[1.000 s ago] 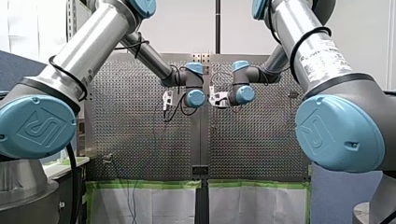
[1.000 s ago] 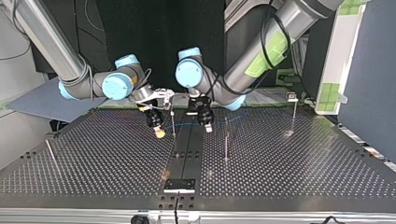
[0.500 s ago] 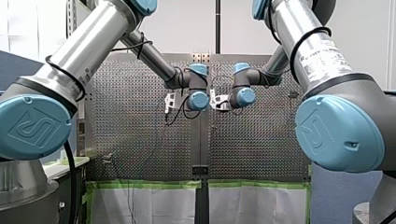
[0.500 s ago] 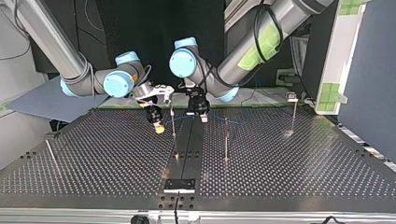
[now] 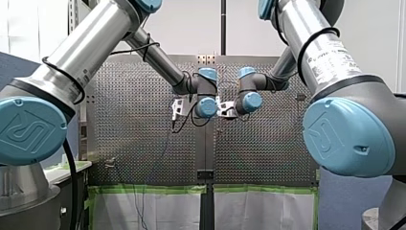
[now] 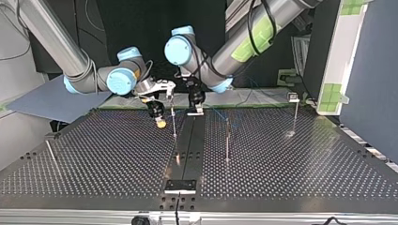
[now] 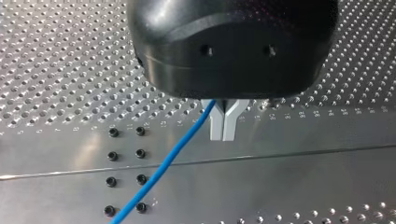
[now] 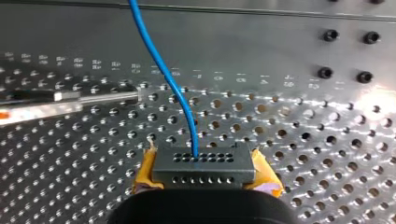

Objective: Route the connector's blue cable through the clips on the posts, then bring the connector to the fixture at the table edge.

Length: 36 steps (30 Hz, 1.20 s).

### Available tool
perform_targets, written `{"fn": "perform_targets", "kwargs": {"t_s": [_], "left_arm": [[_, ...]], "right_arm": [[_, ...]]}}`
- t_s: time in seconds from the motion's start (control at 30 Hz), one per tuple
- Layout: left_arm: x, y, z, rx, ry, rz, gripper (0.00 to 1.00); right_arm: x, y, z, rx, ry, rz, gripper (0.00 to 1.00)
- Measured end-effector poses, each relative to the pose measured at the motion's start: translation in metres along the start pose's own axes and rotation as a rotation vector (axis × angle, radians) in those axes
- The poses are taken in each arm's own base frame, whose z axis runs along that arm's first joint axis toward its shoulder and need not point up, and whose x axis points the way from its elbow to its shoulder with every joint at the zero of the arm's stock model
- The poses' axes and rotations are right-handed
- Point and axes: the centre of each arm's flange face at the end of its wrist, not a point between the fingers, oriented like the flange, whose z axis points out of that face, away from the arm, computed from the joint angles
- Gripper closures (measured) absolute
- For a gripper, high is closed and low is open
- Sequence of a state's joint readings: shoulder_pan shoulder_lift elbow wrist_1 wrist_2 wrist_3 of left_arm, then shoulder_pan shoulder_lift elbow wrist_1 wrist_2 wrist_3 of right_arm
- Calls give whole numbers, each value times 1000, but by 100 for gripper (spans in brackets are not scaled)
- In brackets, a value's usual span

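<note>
Right wrist view puts the dark grey rectangular connector block (image 8: 204, 162) at my right gripper (image 8: 204, 176), clamped across its ends between the yellow pads; the thin blue cable (image 8: 164, 77) rises out of it and, in the left wrist view, is pinched between the pressed-together pale metal fingers of my left gripper (image 7: 222, 125), near their root as far as I can tell; in the top view both grippers hang over the far part of the perforated metal table (image 6: 305, 178), one close on each side of a thin upright metal post (image 6: 173, 123), so I judge the step in hand is laying the span between them into that post's clip, which is too small to make out; to do it well I would hold the span lightly taut and level with the clip, bring both grippers across together so it enters sideways, and let the left pinch give rather than drag on the joint at the connector; the connector shows two rows of small round holes on its face, the cable leaving one hole of the upper row in a smooth, unkinked curve; a second slim post (image 6: 227, 140) and a farther post (image 6: 295, 117) stand toward that view's right; the small black plate (image 6: 180, 185) at the table's near edge, which I take for the fixture, lies well apart from the connector.
</note>
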State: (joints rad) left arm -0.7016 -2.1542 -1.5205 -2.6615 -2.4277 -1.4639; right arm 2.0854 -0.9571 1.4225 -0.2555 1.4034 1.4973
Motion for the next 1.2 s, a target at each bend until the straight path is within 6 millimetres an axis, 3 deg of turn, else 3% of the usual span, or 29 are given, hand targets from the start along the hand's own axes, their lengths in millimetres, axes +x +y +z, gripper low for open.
{"fn": "perform_targets", "kwargs": {"t_s": [0.27,0.73,1.2], "left_arm": [[3,-6,-17,-4,4,1,96],[12,-3,-19,-5,1,-7,96],[31,3,-24,5,-2,2,96]], "right_arm": [[-5,1,-8,-12,-27,-27,100],[10,-2,-43,-23,14,-30,100],[-23,-7,-66,-27,-34,-20,100]]}}
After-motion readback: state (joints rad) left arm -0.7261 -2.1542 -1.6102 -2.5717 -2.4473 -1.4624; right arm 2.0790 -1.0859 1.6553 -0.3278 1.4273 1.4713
